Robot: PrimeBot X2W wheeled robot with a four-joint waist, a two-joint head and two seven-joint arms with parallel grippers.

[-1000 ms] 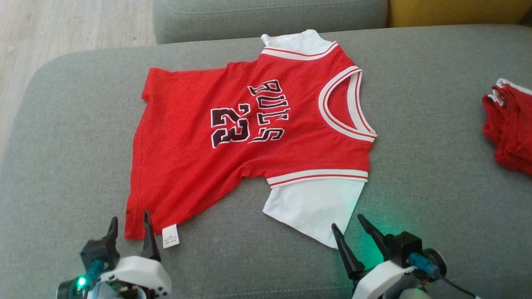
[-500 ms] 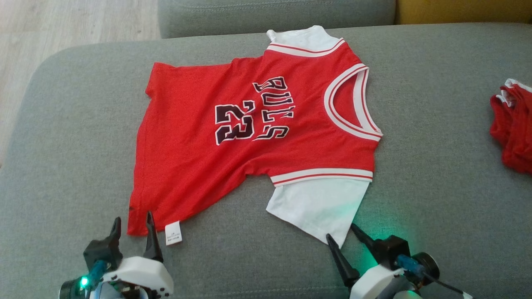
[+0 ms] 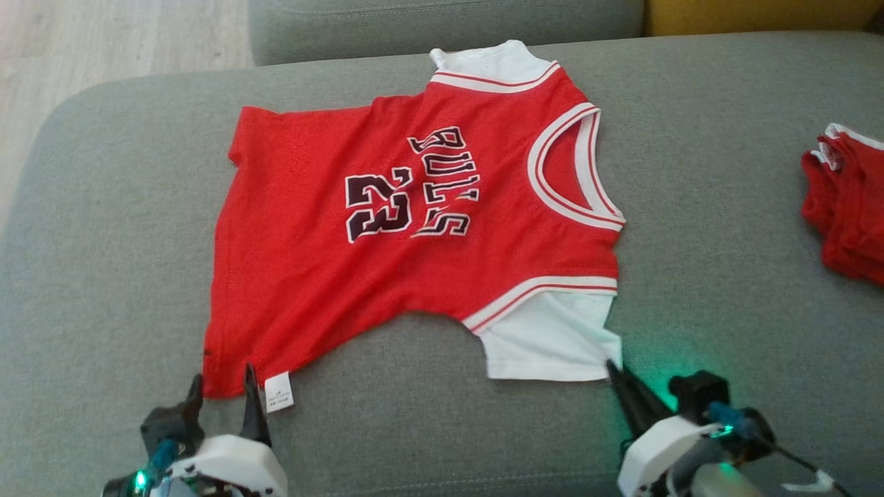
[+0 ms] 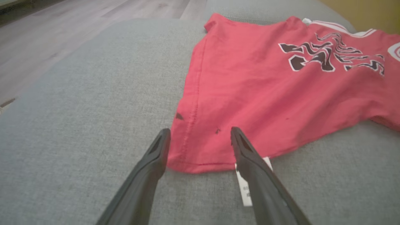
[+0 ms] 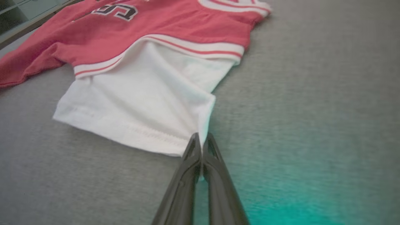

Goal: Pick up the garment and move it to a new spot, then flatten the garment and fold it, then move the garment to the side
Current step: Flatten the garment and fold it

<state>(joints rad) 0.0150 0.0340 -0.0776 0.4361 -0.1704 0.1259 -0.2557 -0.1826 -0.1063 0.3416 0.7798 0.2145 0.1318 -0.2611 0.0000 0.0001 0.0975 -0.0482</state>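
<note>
Head view: the shirt (image 3: 414, 228) lies spread, print up, on the middle of the grey cushion (image 3: 97, 262); its neck points to the right edge, its hem to the left edge
Right gripper (image 5: 200, 136): clenched on the near corner of the white sleeve (image 5: 137, 93); only a thin bit of hem sits between the fingers
Left gripper (image 4: 200, 130): released, fingers wide apart astride the near hem corner, just beside the white tag (image 3: 279, 391); it grasps nothing
Risk, slip: the sleeve pinch looks shallow; a quick pull probably frees it
Risk, uneven lift: one side is held, the other is not; lifting now likely drags and bunches the shirt
Risk, tag: the left fingers may close on the tag alone rather than on the cloth
Risk, neighbour: a red pile (image 3: 846, 207) lies at the right edge; a sweep that way could snag it
Edges: the left edge rounds off toward the wooden floor (image 3: 103, 34); cloth carried past it would fall
Open room: bare cushion along the near edge, and between the shirt and the red pile; the far edge meets a back cushion (image 3: 442, 27)
</note>
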